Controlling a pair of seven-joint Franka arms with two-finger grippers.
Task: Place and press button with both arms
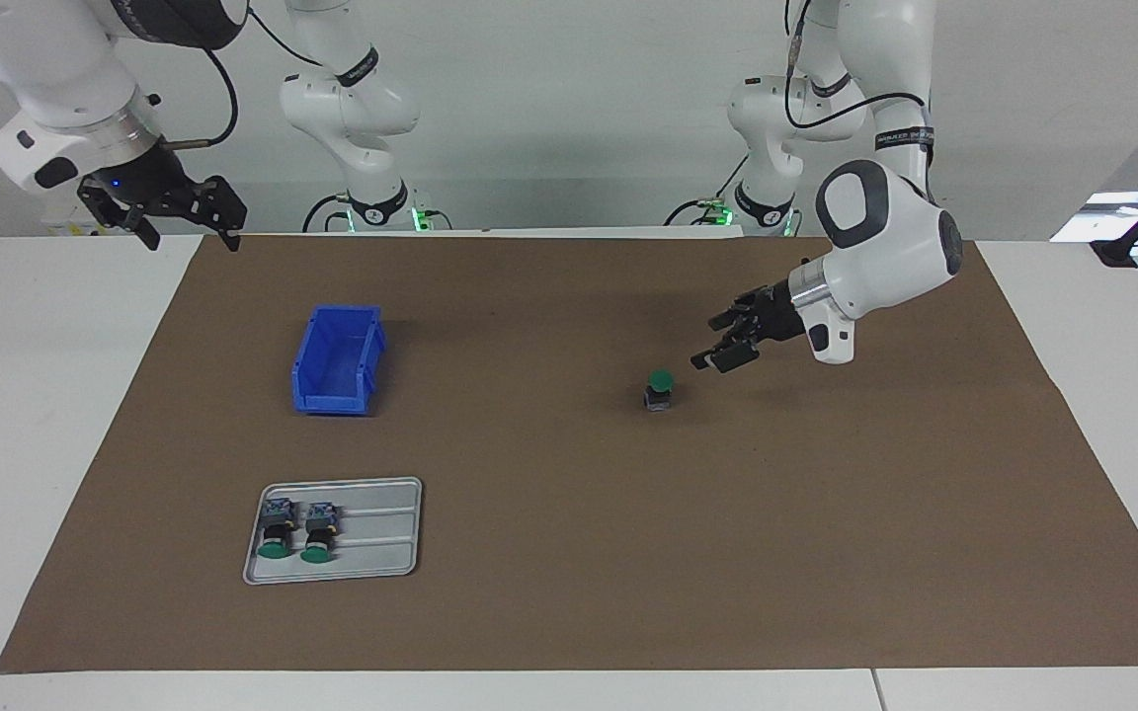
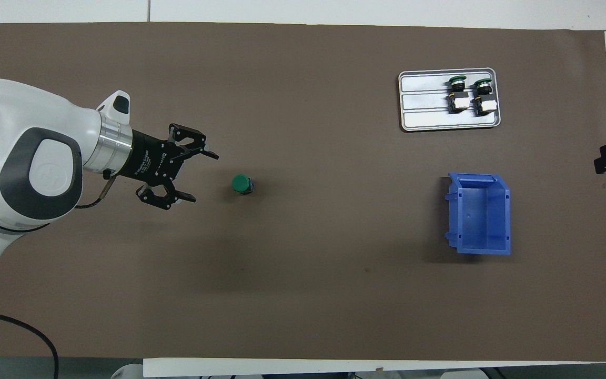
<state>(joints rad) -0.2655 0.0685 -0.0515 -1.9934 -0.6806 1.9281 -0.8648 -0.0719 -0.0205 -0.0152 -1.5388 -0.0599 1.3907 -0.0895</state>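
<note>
- Brown paper (image 1: pixel 569 553) covers my white table (image 1: pixel 26 444).
- Near the robots, toward the right arm's end, the blue bin (image 1: pixel 336 359) sits empty.
- Farther out, the metal tray (image 1: pixel 334 530) holds two look-alike buttons (image 1: pixel 277 529) lying side by side.
- My button (image 1: pixel 660 389) stands upright on the paper toward the left arm's end, green cap up, nothing crowding it.
- Left gripper (image 1: pixel 713 342) hangs beside it, fingers apart, not touching.
- Right gripper (image 1: pixel 192 235) waits over the table's edge, fingers apart, holding nothing.

Facing view high, toward robots; overhead steep down; both share brown mat (image 1: pixel 569 553).
</note>
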